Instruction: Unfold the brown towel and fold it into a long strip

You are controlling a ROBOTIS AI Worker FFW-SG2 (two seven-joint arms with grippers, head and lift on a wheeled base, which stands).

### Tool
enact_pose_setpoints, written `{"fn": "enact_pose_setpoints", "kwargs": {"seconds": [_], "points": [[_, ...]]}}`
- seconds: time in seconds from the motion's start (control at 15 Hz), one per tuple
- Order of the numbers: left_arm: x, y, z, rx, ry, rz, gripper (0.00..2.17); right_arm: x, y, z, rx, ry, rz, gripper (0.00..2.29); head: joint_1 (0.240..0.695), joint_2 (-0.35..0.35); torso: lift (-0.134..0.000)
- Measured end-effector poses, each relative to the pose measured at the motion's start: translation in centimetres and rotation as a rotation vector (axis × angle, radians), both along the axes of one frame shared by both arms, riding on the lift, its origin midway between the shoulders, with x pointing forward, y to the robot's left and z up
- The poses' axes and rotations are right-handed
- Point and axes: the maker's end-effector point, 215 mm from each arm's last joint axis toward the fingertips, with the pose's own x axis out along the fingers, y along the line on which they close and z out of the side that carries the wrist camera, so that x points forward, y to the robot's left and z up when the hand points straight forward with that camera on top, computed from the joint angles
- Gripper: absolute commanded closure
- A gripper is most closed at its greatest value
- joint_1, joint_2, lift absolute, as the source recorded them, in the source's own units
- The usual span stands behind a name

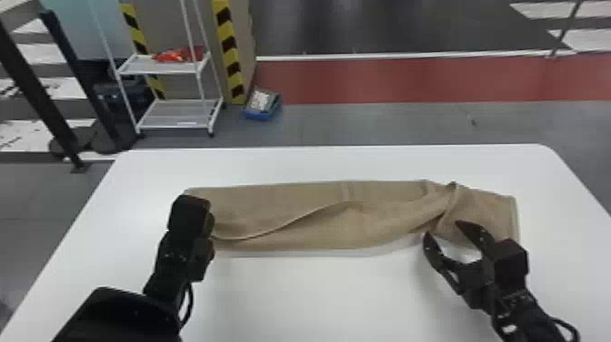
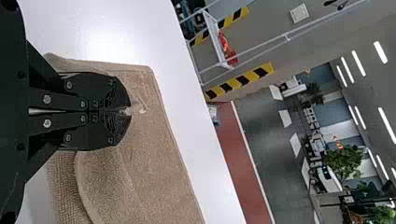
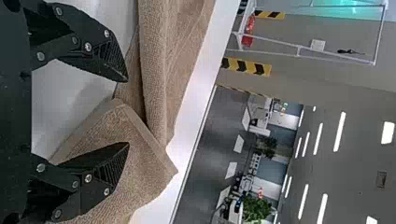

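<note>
The brown towel (image 1: 318, 204) lies lengthwise across the white table, with a long diagonal fold edge along its middle and a twisted, rumpled right part. My left gripper (image 1: 211, 234) is over its left end; in the left wrist view the left gripper (image 2: 128, 111) is shut on the towel (image 2: 154, 154), a small pinched bit at its tips. My right gripper (image 1: 441, 227) stands open at the near edge of the towel's right part. In the right wrist view, the right gripper (image 3: 128, 112) has its fingers wide apart, a turned-over towel corner (image 3: 144, 154) between and beyond them.
The white table (image 1: 318, 295) has a far edge just past the towel. On the floor beyond stand a white shelf rack (image 1: 177, 123) and a blue box (image 1: 262, 104), with black posts at the left.
</note>
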Motion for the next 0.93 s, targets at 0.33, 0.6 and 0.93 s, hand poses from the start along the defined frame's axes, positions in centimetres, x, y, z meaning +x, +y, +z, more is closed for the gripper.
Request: {"fn": "enact_pose_setpoints", "kwargs": {"seconds": [0.33,0.6,0.93], "points": [[0.0,0.1,0.0,0.001,0.0,0.0,1.62,0.4,-0.7,-0.5,-0.001,0.024,-0.016,0.97,0.695,0.057,-0.121],[0.1,0.3,0.2,0.003,-0.003,0.004,1.62,0.2,-1.4,-0.3,0.01,0.029,-0.026,1.18,0.695,0.051,-0.121],[0.1,2.3,1.3,0.02,-0.026,0.047,1.62,-2.6,-1.4,5.5,0.048,-0.069,0.108,1.18,0.695,0.074,-0.121]]}}
